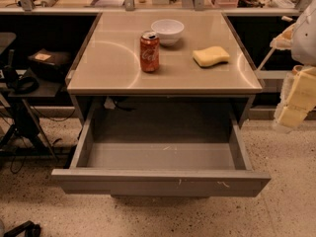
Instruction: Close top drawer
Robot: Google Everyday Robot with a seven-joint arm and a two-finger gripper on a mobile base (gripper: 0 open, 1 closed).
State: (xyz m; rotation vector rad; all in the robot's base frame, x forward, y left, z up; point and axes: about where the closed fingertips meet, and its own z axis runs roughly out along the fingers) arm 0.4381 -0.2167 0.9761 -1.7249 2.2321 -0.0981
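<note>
The top drawer (160, 180) is a wide, shallow grey metal drawer. It stands pulled far out from under the table top (113, 58) toward me, and its inside is empty. Its flat front has small white scratch marks right of centre. My gripper (295, 100) is at the right edge of the view, pale yellow. It hangs beside the table's right side, higher than the table top, well apart from the drawer front and holding nothing that I can see.
On the table top stand a red soda can (149, 52), a white bowl (167, 31) and a yellow sponge (211, 56). Black equipment and cables (29, 78) crowd the left side. A cluttered shelf runs along the back. Speckled floor (286, 211) lies in front.
</note>
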